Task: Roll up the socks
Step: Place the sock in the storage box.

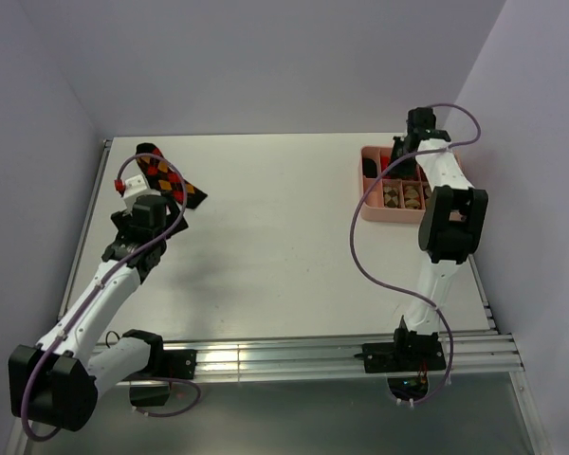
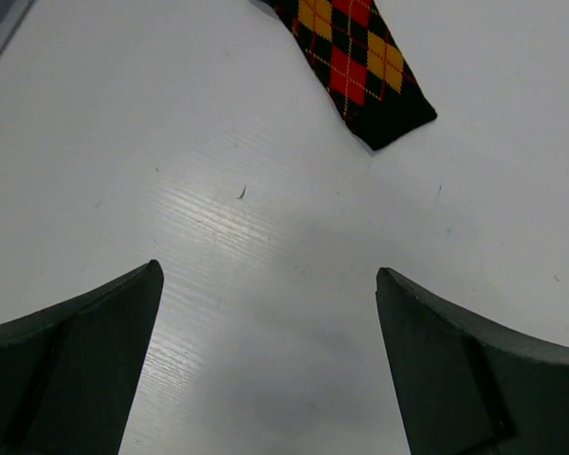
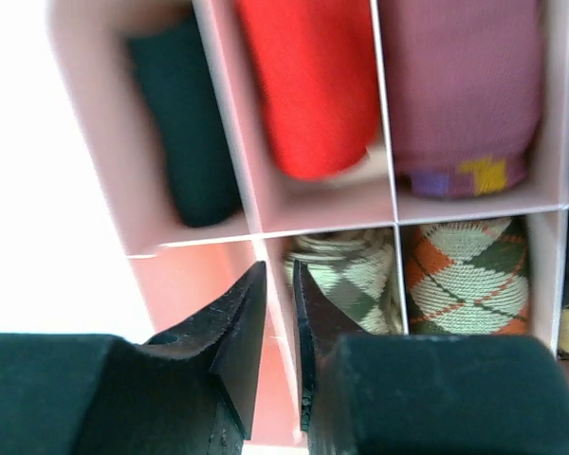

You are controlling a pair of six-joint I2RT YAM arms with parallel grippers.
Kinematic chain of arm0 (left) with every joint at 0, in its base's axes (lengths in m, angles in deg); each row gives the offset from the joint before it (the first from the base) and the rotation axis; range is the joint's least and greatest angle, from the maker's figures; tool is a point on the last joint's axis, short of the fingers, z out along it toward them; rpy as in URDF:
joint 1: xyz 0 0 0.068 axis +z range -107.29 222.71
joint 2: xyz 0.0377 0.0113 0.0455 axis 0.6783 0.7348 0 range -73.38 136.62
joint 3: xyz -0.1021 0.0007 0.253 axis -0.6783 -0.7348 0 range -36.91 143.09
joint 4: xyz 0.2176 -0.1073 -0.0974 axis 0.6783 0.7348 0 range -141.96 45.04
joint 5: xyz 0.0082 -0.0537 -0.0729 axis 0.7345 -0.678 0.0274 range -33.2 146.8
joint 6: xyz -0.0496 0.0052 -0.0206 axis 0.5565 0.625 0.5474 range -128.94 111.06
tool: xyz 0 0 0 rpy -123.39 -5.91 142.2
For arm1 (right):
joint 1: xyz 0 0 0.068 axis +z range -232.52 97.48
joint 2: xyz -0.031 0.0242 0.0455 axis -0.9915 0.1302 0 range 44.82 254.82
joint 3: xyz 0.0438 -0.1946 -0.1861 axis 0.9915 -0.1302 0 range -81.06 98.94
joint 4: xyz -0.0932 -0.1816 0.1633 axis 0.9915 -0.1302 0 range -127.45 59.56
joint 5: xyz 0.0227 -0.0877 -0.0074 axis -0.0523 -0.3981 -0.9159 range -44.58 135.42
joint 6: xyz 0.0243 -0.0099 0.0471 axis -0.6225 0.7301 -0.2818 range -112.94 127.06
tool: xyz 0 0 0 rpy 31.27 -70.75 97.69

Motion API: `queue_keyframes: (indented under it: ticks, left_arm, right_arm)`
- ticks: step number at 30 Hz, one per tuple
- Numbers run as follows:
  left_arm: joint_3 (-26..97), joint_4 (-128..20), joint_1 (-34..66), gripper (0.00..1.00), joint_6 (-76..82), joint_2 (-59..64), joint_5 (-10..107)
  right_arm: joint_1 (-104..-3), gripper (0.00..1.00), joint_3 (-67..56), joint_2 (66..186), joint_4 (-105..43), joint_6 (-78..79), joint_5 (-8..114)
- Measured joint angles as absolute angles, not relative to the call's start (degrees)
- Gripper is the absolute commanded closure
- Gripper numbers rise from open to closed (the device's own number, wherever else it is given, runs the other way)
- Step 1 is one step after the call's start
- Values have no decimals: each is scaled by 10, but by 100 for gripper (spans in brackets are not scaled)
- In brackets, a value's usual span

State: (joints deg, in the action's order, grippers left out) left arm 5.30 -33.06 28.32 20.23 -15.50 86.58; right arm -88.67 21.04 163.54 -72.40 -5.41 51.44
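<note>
Currently outstanding: black-red-orange argyle sock (image 1: 171, 178), flat and unrolled on the table (image 1: 284, 246), well apart from the pink tray (image 3: 90, 142), across the tabletop to its left. Already rolled and filed in the tray's near row: cream-green argyle roll (image 3: 346, 284), and beside it orange-brown argyle roll (image 3: 465, 275). Far row of the tray taken by plain rolls (image 3: 308, 85): dark, red, purple.

Step in hand, by judgement: pick-up and rolling of the flat sock. Recommended: lower onto the dark end nearest the fingers, pinch both layers, turn over tightly along the length, keep edges square, avoid dragging cloth across the table.

Left gripper (image 2: 267, 273): far from the tray, on the sock's side. Jaws spread wide, empty, hovering over bare table just short of the sock.

Right gripper (image 3: 278, 267): above the tray. Jaws nearly together, over a divider wall (image 3: 262, 237) between a vacant cell (image 3: 194, 294) and the cream-green roll. No sock held.
</note>
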Motion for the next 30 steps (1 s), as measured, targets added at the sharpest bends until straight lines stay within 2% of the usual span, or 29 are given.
queue_keyframes:
  ticks: [3,6,7,9,15,20,30]
  left_arm:
    - [60,-332,283,1,203,-123,844]
    - [91,-333,283,2,205,-76,829]
    - [107,-335,283,2,206,-58,823]
    - [145,-344,285,2,207,-14,810]
    - [261,-365,296,3,207,128,774]
    - [352,-379,310,5,191,253,759]
    - [498,-378,334,7,132,447,703]
  right_arm:
    - [-887,71,230,1601,-722,-66,527]
    - [-886,53,208,1522,-707,-87,547]
    - [-886,45,186,1482,-692,-95,557]
    - [-883,37,129,1386,-658,-111,579]
    - [-869,21,-42,1134,-544,-164,640]
    - [-869,20,-168,1002,-475,-202,692]
    - [-862,23,-292,961,-452,-219,779]
